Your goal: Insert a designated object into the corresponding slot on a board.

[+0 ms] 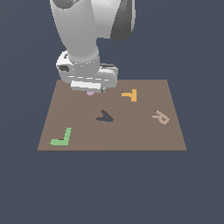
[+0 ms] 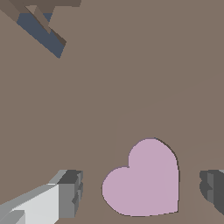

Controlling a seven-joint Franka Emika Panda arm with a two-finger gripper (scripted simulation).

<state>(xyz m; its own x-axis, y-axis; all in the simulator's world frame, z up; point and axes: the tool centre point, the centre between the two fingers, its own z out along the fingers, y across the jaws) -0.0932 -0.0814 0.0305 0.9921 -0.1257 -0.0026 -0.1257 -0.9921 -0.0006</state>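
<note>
The pale pink heart (image 2: 144, 181) lies flat on the brown board (image 2: 109, 78). A thin dark line runs along part of the heart's edge; no separate heart-shaped slot shows. My gripper (image 2: 140, 189) is low over the board and straddles the heart. One finger (image 2: 65, 192) and the other finger (image 2: 213, 186) each stand clear of it with a gap, so the gripper is open. In the exterior view the gripper (image 1: 89, 90) is over the board's (image 1: 78, 113) far edge, and only a sliver of the pink heart (image 1: 90, 93) shows under it.
On the board lie an orange T (image 1: 130, 95), a tan R (image 1: 160, 117) and a green L (image 1: 61, 137). A dark A-shaped cutout (image 1: 105, 116) sits mid-board and also shows in the wrist view (image 2: 41, 26). Dark floor surrounds the board.
</note>
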